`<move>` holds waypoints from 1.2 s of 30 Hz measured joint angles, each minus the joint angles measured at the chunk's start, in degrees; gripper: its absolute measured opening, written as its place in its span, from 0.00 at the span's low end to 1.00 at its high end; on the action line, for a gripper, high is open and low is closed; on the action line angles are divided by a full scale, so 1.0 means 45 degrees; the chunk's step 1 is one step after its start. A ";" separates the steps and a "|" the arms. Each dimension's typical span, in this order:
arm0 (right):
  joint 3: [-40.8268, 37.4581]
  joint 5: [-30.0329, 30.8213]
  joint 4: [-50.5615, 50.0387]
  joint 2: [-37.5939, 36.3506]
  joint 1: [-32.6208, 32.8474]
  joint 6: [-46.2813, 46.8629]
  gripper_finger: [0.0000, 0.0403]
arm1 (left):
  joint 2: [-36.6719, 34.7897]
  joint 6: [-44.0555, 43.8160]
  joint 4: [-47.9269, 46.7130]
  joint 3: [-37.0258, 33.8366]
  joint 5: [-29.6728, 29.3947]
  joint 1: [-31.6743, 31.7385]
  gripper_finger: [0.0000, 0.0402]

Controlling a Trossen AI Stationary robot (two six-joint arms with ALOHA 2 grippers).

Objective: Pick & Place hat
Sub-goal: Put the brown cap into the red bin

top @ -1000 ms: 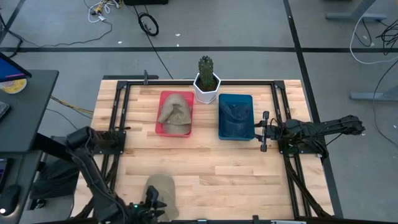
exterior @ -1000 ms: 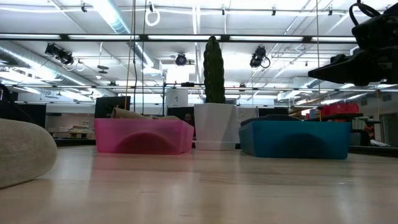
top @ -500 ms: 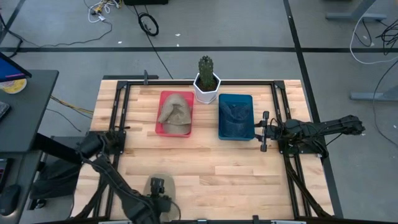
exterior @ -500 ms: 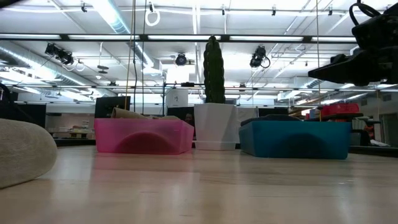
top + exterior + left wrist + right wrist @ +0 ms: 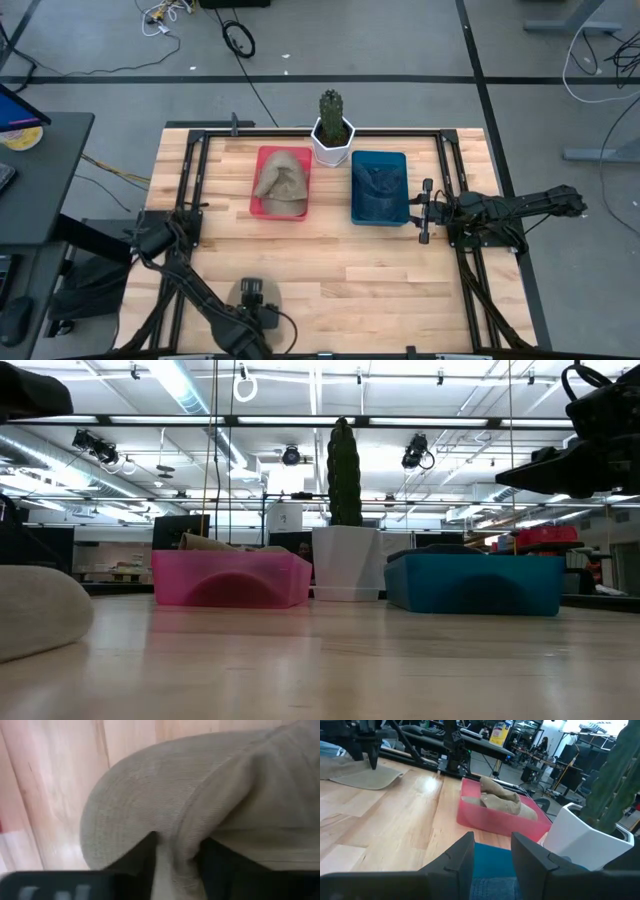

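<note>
One beige hat (image 5: 262,297) lies loose at the table's (image 5: 340,270) six o'clock edge, and the left gripper (image 5: 252,296) has come down over it: a second ago it hung nearer the table's front edge, at the hat's near rim, and it has since moved inward toward twelve o'clock, onto the crown. In the left wrist view its two dark fingers (image 5: 142,857) straddle a raised fold of the cloth, still parted around it, so I judge the grasp is forming but not closed. The low view shows the hat flatter than before, which suggests the gripper is pressing it down. At twelve o'clock the pink bin (image 5: 281,183) already holds a beige hat, the blue bin (image 5: 380,187) a dark one, beside a potted cactus (image 5: 332,126). The right gripper (image 5: 425,211) waits at three o'clock, jaws parted and empty.
</note>
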 joint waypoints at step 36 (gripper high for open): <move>0.0000 0.0005 0.0136 0.0000 -0.0001 0.0002 0.33 | -0.2661 0.6513 -0.5389 0.3390 -0.5559 0.4160 0.01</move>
